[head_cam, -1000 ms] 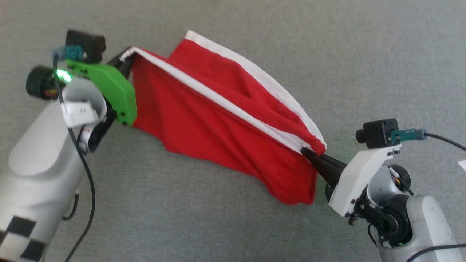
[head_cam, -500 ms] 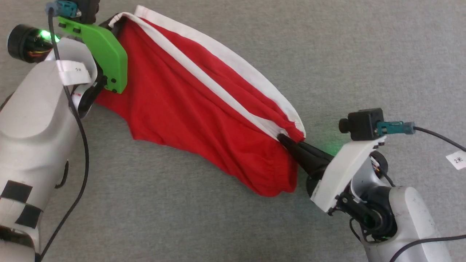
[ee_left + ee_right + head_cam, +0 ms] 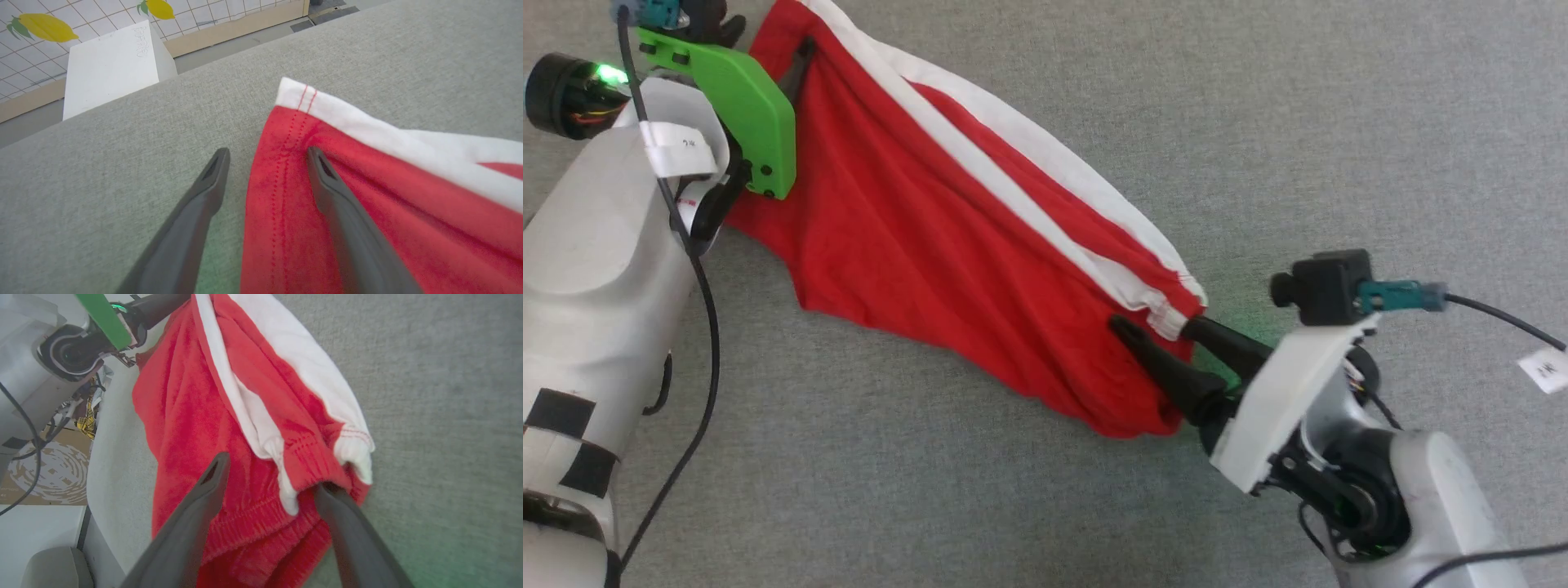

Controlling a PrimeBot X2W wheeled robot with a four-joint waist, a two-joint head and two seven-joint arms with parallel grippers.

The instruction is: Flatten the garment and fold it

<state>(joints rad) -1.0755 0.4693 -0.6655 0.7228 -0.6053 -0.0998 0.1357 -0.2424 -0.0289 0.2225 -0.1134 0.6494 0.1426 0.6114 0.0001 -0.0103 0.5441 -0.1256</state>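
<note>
You see both jaws apart: left gripper (image 3: 267, 152) straddles the hem, right gripper (image 3: 1153, 327) the waistband. Garment (image 3: 947, 245) lies diagonally on the grey fabric desk (image 3: 1258, 122). White box (image 3: 110, 65) and lemon-tiled wall (image 3: 41, 28) sit beyond its far edge.

left gripper (image 3: 267, 151): 10 o'clock in head view, fingers spread, pointing 1 o'clock. right gripper (image 3: 1152, 325): in from 4 o'clock, fingers spread, pointing 10 o'clock.

Grey fabric surface (image 3: 1339, 122), one item lying on it.
Before me the red shorts (image 3: 931, 245) stretch diagonally across it, white stripes uppermost, rumpled, waistband end bunched toward my right.
</note>
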